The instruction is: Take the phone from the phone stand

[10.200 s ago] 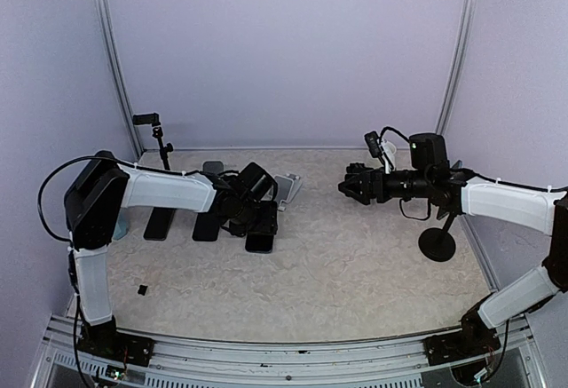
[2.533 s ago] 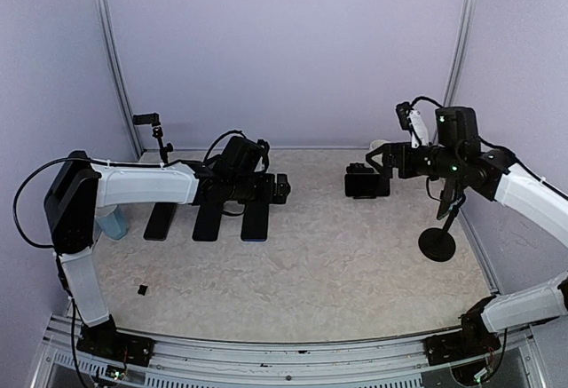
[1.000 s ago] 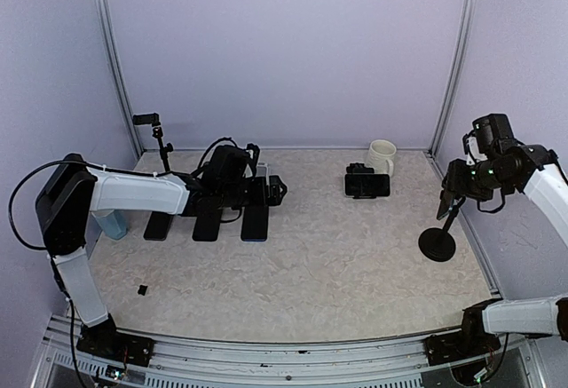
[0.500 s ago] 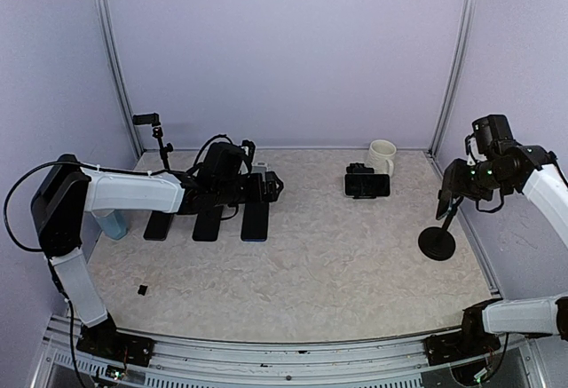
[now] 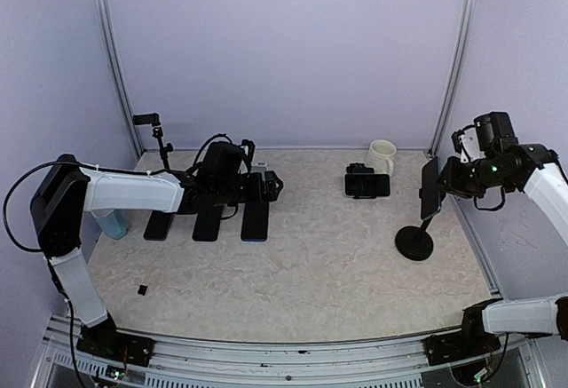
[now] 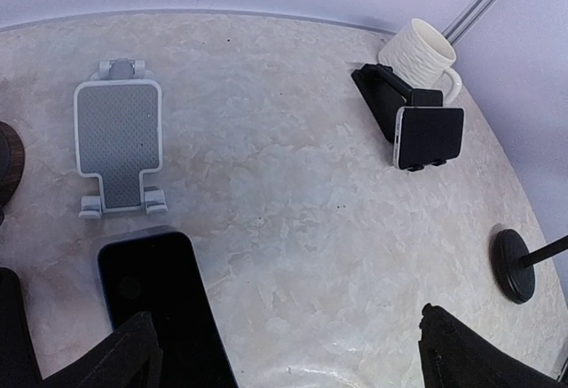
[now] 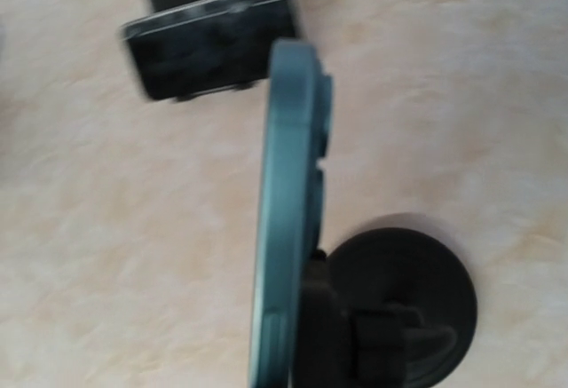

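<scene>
One marbled surface [image 5: 311, 273] carries everything. Left of centre, the left hand [image 5: 269, 187] hangs wide open beside three flat black slabs [image 5: 206, 222]. At the right edge of the frame, the right hand [image 5: 443, 183] is clamped on the phone [image 5: 429, 189], which stands upright and edge-on, seated on the phone stand [image 5: 414, 242] above its round base. Up and right of centre sits a white mug [image 5: 382, 154].

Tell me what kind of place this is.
Probably a robot lab test booth: plain lilac walls on metal posts, two arms bolted to a rail, a phone on its stand among spare phones.
</scene>
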Robot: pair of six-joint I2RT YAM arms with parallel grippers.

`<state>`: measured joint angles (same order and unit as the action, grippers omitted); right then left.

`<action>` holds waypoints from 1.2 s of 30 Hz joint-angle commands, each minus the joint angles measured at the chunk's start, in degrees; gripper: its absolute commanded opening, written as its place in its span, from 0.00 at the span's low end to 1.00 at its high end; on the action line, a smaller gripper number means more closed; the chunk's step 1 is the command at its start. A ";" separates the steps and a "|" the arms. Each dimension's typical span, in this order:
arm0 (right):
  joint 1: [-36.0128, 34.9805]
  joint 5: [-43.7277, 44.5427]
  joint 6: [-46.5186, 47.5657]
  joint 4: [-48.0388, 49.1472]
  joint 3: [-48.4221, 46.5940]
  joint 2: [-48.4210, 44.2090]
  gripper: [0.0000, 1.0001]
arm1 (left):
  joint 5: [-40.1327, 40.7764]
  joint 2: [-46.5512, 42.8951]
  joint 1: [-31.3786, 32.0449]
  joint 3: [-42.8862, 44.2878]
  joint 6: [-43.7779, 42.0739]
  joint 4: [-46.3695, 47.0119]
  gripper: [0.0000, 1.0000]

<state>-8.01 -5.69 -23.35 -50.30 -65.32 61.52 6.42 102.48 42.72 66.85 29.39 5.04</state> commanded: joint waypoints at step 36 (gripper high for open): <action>-23.63 -17.95 8.87 22.76 1.98 10.78 0.00 | -1.11 -7.58 -1.94 -0.40 -0.55 -2.57 0.99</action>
<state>-29.67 -21.76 -12.10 -34.87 -65.45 71.90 6.11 96.12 40.86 65.60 29.15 3.25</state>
